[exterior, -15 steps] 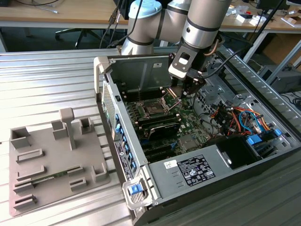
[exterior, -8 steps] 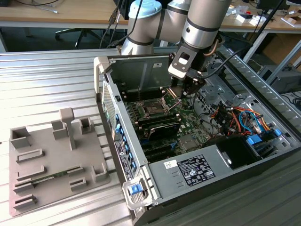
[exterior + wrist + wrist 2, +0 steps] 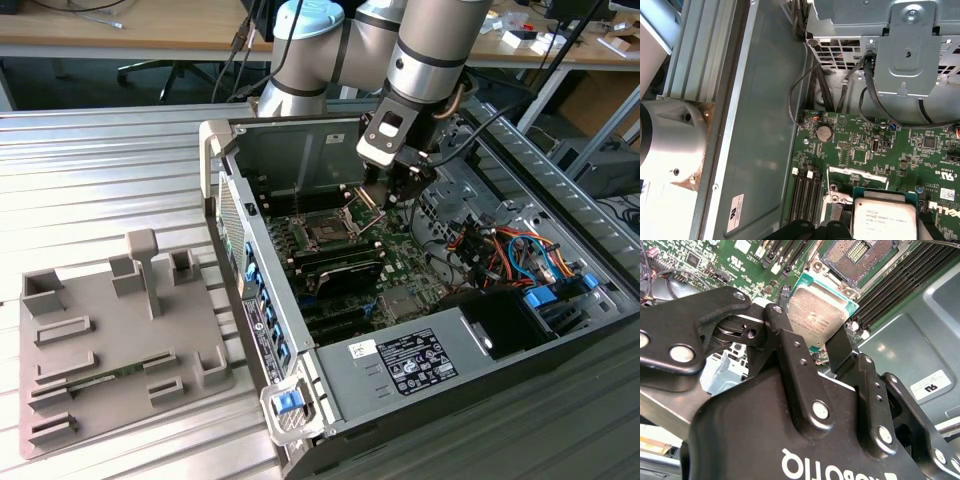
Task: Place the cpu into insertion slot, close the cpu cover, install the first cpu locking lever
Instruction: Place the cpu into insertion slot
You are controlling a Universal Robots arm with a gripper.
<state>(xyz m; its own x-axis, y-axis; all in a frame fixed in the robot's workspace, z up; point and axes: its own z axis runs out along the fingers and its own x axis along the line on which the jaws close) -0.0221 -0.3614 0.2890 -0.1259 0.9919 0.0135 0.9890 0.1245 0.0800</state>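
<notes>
Squarely between the jaws: cpu [image 3: 816, 315].

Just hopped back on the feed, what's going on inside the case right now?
The arm is reaching into the open computer case. Its gripper is shut on the cpu, with a finger on each of two opposite edges and the silvery face showing in both wrist views. The insertion slot on the motherboard lies uncovered, its contacts visible. The chip is held just short of it and is not yet seated.
</notes>
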